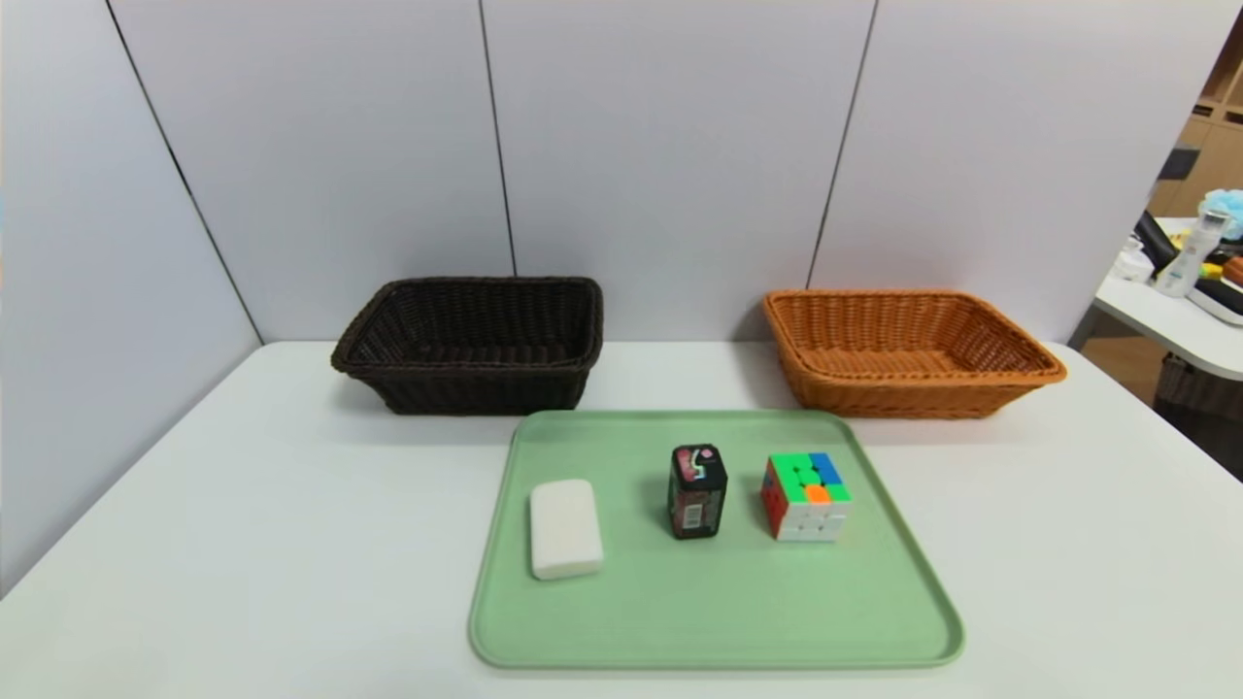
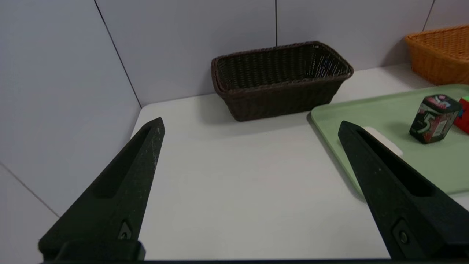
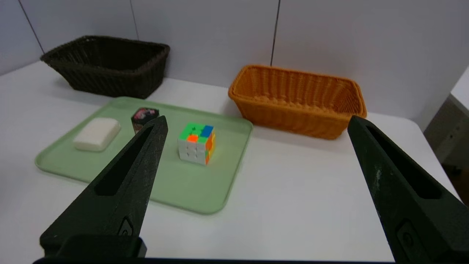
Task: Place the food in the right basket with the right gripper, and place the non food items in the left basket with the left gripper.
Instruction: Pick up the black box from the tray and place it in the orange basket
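Smooth green tray; boxy black packet; woven baskets.

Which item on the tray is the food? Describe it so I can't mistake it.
Find the green tray in front of the two baskets. Three items stand in a row on it; the food is the middle one. It is the small upright black packet, between the white bar and the cube.

Woven wicker baskets; matt plastic tray.
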Robot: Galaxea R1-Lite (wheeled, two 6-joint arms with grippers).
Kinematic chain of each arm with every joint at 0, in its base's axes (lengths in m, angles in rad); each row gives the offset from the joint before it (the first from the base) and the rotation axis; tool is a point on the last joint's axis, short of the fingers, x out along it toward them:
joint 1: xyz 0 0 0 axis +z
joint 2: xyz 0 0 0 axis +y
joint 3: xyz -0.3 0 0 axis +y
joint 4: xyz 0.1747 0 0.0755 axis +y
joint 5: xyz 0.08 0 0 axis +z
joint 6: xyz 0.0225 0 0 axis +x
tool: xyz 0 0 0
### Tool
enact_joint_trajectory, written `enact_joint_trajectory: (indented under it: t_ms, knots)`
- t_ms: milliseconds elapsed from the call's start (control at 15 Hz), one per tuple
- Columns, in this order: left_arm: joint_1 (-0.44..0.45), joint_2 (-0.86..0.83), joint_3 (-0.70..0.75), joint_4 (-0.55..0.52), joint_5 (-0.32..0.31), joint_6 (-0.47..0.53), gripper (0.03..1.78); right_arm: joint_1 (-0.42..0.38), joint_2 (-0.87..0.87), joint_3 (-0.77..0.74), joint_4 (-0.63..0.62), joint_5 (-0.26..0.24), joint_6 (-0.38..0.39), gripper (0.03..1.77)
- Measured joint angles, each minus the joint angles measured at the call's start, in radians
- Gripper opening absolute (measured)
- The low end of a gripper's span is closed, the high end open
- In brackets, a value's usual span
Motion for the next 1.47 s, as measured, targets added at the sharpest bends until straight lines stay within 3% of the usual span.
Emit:
enact_joint_trajectory:
  t_ms: [267,467,600,733,933,1000,1200,1467]
  knots:
    - [0.000,0.253,-0.141,-0.064,-0.037,0.000,1.69,0.010,0.272,-0.201,-0.098,0.099,-0.003,1.70]
    - [-0.003,0.400,-0.191,-0.069,-0.026,0.003,1.69,0.086,0.452,-0.362,-0.091,0.109,-0.007,1.70]
    - [-0.031,0.483,-0.217,-0.070,-0.008,0.000,1.69,0.213,0.573,-0.480,-0.040,0.046,-0.004,1.70]
    - [-0.089,0.554,-0.240,-0.073,0.032,-0.007,1.69,0.358,0.691,-0.575,0.011,-0.057,0.008,1.70]
    - [-0.235,0.636,-0.256,-0.076,0.155,-0.050,1.69,0.569,0.864,-0.641,0.037,-0.239,0.036,1.70]
    - [-0.264,0.651,-0.256,-0.076,0.187,-0.060,1.69,0.619,0.908,-0.641,0.037,-0.270,0.051,1.70]
    - [-0.291,0.681,-0.252,-0.076,0.210,-0.065,1.69,0.707,0.997,-0.541,0.003,-0.290,0.075,1.70]
    - [-0.295,0.702,-0.223,-0.075,0.239,-0.064,1.69,0.738,1.071,-0.397,-0.105,-0.303,0.104,1.70]
